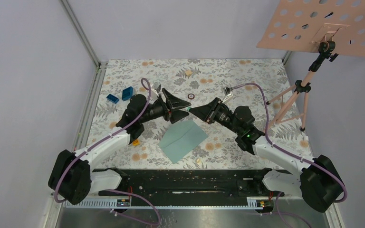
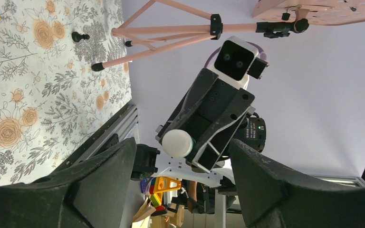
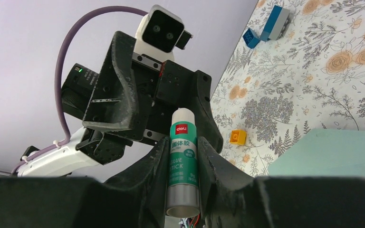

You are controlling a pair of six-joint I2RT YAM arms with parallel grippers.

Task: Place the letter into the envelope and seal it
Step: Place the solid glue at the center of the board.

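Note:
The teal envelope (image 1: 183,138) lies flat on the floral table (image 1: 247,76), its corner also showing in the right wrist view (image 3: 332,152). The letter is out of view. Just above the envelope's far edge the two grippers meet tip to tip. My right gripper (image 1: 197,112) (image 3: 183,142) is shut on a green glue stick (image 3: 183,156), whose white cap (image 2: 177,143) points at my left gripper (image 1: 183,108) (image 2: 181,145). The left gripper's jaws stand open, wide on either side of the cap, with a gap on both sides.
Two blue blocks (image 1: 127,93) (image 1: 112,98) lie at the back left. A yellow block (image 3: 237,137) lies beside the left arm and a small ring (image 1: 190,96) behind the grippers. A pink perforated board (image 1: 323,23) on a tripod (image 1: 294,95) stands at the back right.

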